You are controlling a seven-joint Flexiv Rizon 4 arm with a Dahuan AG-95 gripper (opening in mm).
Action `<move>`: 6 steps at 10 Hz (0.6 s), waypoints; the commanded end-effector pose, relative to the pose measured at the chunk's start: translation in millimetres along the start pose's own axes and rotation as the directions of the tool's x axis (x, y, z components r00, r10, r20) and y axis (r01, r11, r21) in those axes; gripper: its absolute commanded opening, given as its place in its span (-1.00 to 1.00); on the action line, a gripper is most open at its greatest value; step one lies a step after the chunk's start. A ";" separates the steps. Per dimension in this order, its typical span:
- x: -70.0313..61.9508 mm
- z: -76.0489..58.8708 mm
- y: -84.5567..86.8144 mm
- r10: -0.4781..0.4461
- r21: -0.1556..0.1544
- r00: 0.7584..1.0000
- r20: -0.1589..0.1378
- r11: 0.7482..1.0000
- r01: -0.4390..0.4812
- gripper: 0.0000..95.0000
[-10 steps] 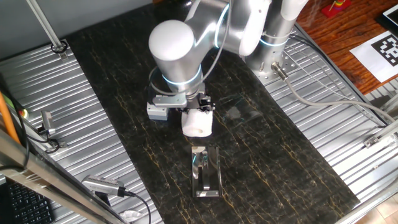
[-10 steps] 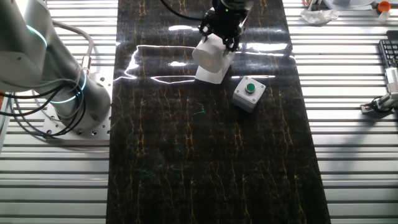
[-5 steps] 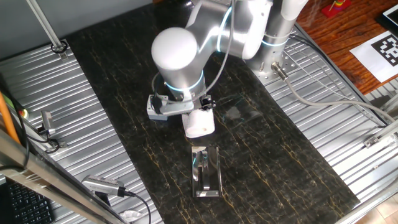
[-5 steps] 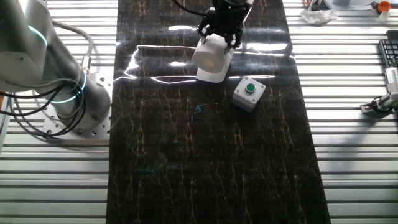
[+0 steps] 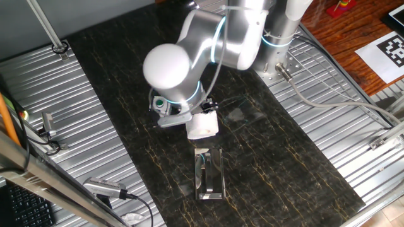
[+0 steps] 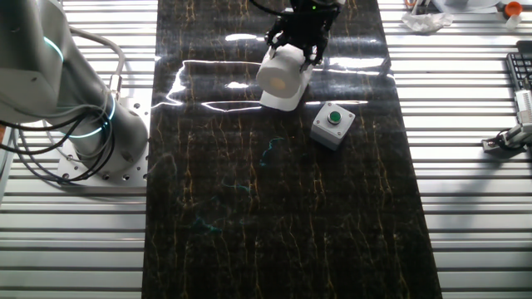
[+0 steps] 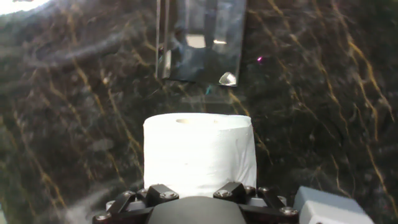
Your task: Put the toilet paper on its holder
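The white toilet paper (image 5: pixel 203 124) is held in my gripper (image 5: pixel 201 115), lifted above the dark table. In the other fixed view the toilet paper (image 6: pixel 282 78) hangs from the gripper (image 6: pixel 298 46) with its hollow core facing the camera. In the hand view the toilet paper (image 7: pixel 199 152) fills the lower middle, with the black fingers (image 7: pixel 158 193) on either side of it. The holder (image 5: pixel 209 173), a shiny plate with an upright silver peg, stands just in front of the roll; in the hand view the holder (image 7: pixel 199 43) lies ahead at the top.
A small grey box with a green button (image 6: pixel 332 124) sits beside the roll, and shows as the grey box (image 5: pixel 165 112) under the arm and the grey box (image 7: pixel 329 208) at lower right. Ribbed metal surfaces flank the dark table strip. The arm's base (image 6: pixel 91 141) stands at the upper right.
The arm's elbow has swung to the left. The gripper with the roll has stayed almost in place above the table, just short of the holder.
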State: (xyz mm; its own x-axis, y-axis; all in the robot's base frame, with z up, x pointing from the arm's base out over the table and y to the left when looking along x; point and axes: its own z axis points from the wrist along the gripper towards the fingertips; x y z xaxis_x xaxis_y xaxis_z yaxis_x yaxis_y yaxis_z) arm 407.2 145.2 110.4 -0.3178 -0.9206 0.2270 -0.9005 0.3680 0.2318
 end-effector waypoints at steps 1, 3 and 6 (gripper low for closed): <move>0.3 -0.5 0.3 0.289 -0.040 0.955 0.070 0.957 -0.287 -1.00; 0.3 -0.5 0.3 0.275 -0.036 0.959 0.066 0.961 -0.273 -1.00; 0.3 -0.5 0.3 0.232 -0.027 0.971 0.059 0.973 -0.231 -1.00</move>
State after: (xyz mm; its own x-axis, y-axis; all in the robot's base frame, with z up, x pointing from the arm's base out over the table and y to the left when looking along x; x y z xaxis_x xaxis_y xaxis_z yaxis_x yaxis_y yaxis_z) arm 405.2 144.0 111.8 -0.5843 -0.7811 0.2201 -0.7588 0.6220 0.1931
